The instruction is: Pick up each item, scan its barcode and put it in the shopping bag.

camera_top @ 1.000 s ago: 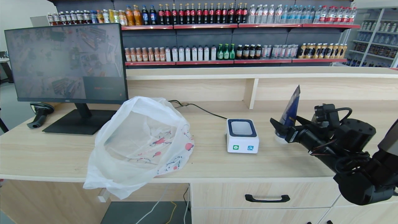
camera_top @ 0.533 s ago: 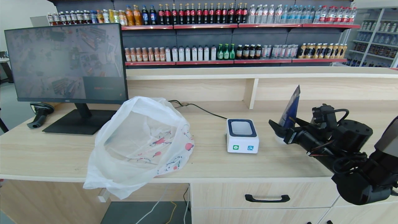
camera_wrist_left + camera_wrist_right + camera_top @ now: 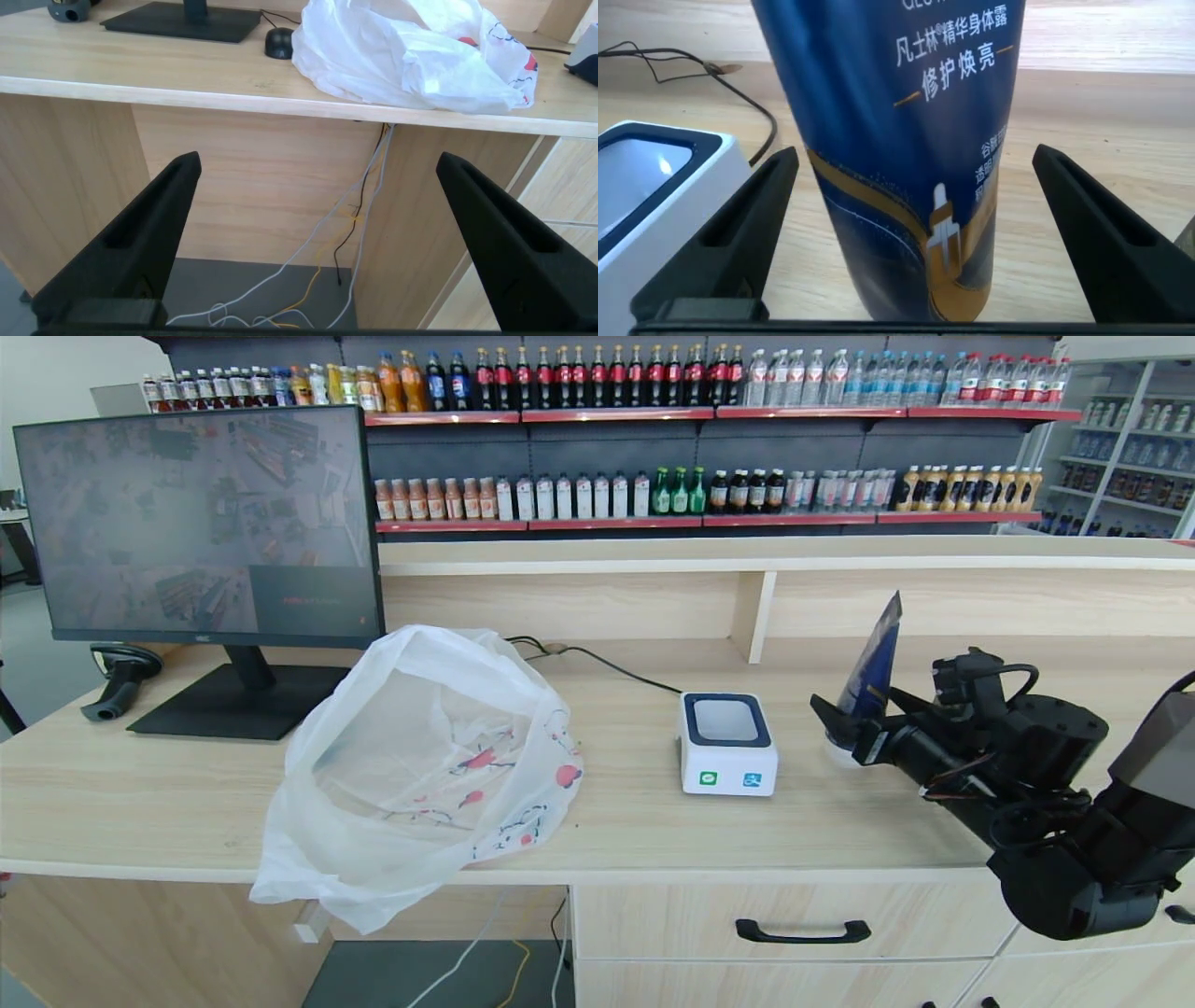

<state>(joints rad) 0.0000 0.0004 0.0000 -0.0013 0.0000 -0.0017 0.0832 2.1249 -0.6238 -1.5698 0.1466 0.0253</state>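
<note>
Blue and glossy, the tall plastic tube point(image 3: 873, 663) stands upright on its white cap on the pale wooden desk point(image 3: 840, 821). It sits between our right jaws, which are spread wide on either side and clear of it. We judge the pickup to be in hand: next the jaws should close on the tube's lower body, firmly but without crushing it, then lift it toward the white box scanner point(image 3: 727, 744) near the jaws' left side. The white plastic shopping bag point(image 3: 420, 765) lies well beyond that. Our left jaws hang spread and empty a little higher than the desk top.
</note>
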